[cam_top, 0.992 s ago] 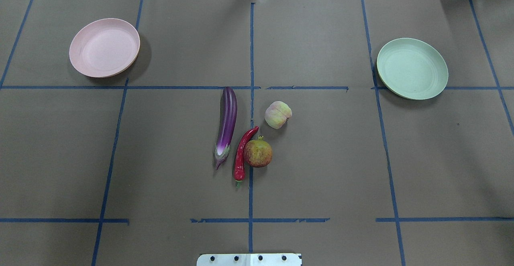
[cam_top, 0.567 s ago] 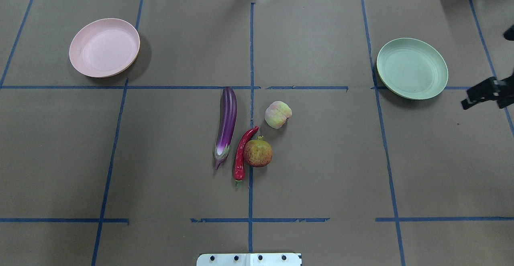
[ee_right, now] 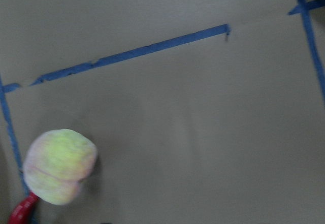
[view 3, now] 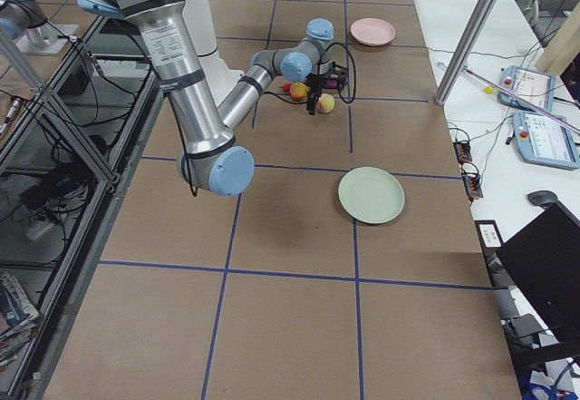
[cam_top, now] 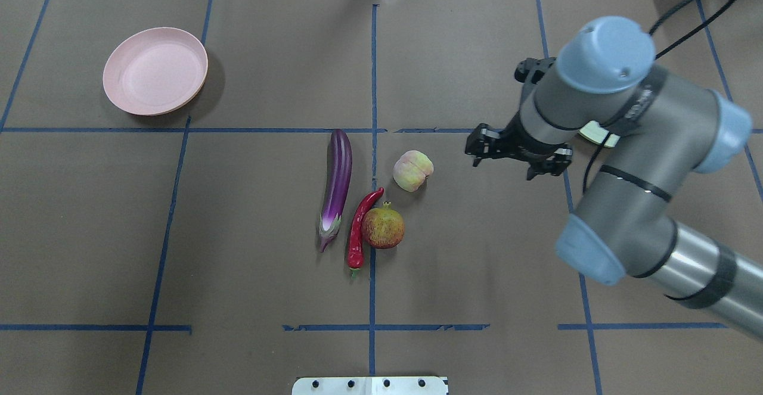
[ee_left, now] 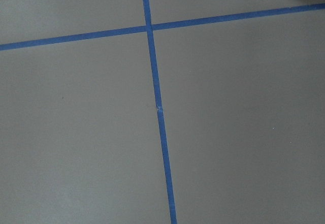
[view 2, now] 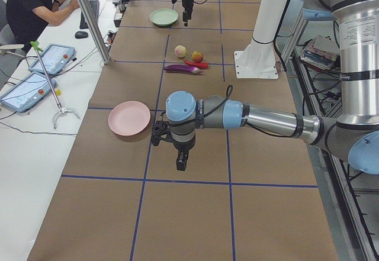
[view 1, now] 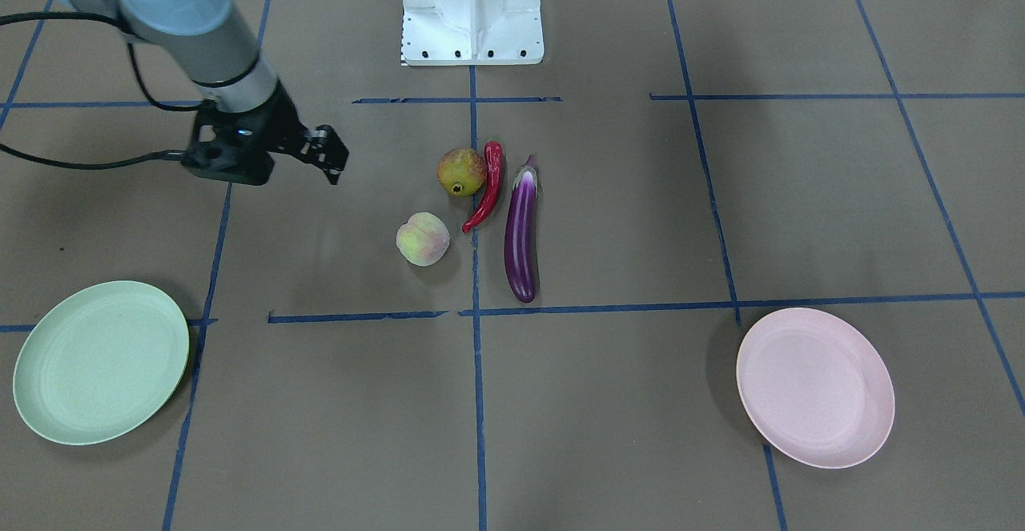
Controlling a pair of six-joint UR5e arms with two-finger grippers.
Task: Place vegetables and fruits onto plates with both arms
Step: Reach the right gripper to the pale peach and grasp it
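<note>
The purple eggplant, red chili, pomegranate-like fruit and peach lie together at the table's middle. My right gripper hovers open and empty just right of the peach, which also shows in the right wrist view. The pink plate sits empty at the far left. The mint plate is empty; the right arm hides most of it from overhead. My left gripper shows only in the exterior left view, near the pink plate; it is open and empty.
The white base block stands at the robot's edge. Blue tape lines grid the brown table cover. An operator sits at a side table with tablets beyond the table's far edge.
The right arm has swept in from the right edge to beside the peach and now covers most of the mint plate overhead. The fruits, vegetables and plates have not moved.
</note>
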